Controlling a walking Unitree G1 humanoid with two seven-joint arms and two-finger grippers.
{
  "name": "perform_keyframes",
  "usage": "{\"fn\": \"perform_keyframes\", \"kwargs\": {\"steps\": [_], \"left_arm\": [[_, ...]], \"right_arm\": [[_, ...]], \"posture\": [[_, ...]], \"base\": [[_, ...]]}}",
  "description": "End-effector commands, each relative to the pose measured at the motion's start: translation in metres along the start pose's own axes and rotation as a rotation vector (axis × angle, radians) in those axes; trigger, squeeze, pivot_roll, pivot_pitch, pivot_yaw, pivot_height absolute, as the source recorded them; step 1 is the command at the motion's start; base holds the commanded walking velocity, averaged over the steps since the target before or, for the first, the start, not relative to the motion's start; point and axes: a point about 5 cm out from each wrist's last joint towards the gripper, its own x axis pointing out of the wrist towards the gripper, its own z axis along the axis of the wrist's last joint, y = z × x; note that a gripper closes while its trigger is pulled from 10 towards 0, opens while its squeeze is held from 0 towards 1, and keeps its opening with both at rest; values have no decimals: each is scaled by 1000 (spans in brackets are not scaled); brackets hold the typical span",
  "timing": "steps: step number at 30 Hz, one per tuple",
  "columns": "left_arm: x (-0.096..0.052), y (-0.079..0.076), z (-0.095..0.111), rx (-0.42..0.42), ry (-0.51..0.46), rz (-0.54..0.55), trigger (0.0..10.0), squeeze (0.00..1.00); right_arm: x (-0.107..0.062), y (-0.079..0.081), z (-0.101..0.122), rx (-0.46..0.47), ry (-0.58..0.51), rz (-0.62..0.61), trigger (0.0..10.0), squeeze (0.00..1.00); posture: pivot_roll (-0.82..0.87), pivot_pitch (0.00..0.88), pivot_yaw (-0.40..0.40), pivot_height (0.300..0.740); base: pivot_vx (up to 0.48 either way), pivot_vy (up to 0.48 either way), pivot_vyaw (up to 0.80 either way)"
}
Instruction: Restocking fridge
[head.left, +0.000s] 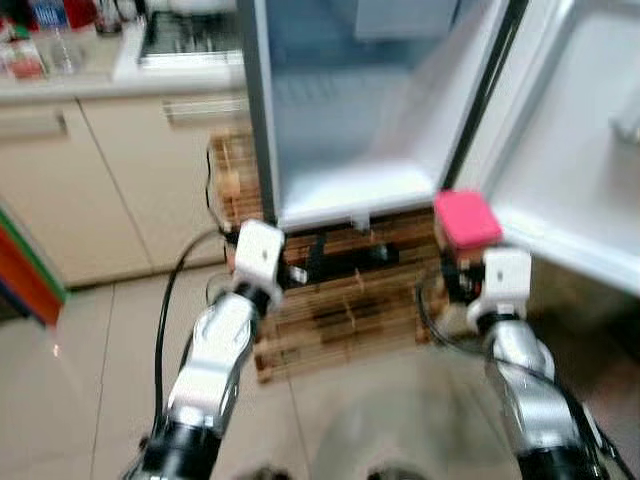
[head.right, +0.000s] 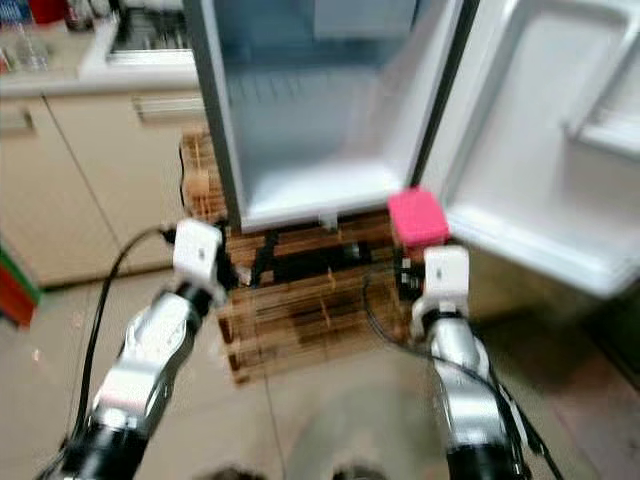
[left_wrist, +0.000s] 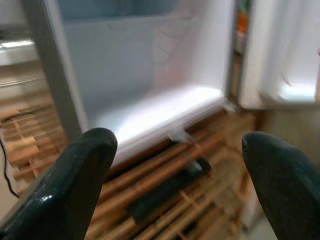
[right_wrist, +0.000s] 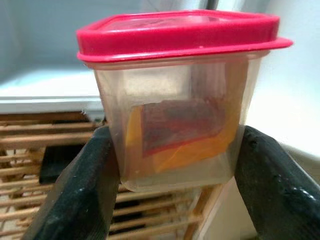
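Two silver arms reach toward the fridge (head.left: 360, 120), whose door hangs wide. Its bottom shelf looks bare. Just below the fridge's front edge, the right gripper (right_wrist: 172, 170) squeezes a small tub (right_wrist: 175, 115) low on its sides. It looks light, stiff and a bit slippery, so hold gently. Left gripper (left_wrist: 175, 185) is spread, holding nothing.

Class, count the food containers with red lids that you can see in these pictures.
1: a clear container with a red lid, held between the right gripper's fingers before the open fridge. Others may be hidden.
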Motion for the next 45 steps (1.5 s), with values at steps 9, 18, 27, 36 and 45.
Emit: {"fn": "perform_keyframes", "kwargs": {"steps": [9,18,27,36,45], "left_arm": [[1,-6,-3,11,16,-23,10000,0],[2,-7,-3,49,16,-51,10000,0],[3,-7,4,30,-27,-73,10000,0],[3,-8,5,-29,-42,-60,10000,0],[-1,-9,-4,-16,2,-84,10000,0]], "right_arm": [[-10,1,-9,-17,31,5,0,0],[-12,6,-11,-15,32,4,0,0],[-10,9,-8,-29,14,13,0,0],[-10,2,-3,-17,-18,-51,0,0],[-26,1,-12,-8,9,-85,0,0]], "posture": [[-51,0,-7,740],[-53,0,1,740],[-53,0,7,740],[-55,0,7,740],[-60,0,15,740]], "base": [[0,0,-629],[0,0,-607],[373,0,-62],[480,0,0],[480,0,0]]}}
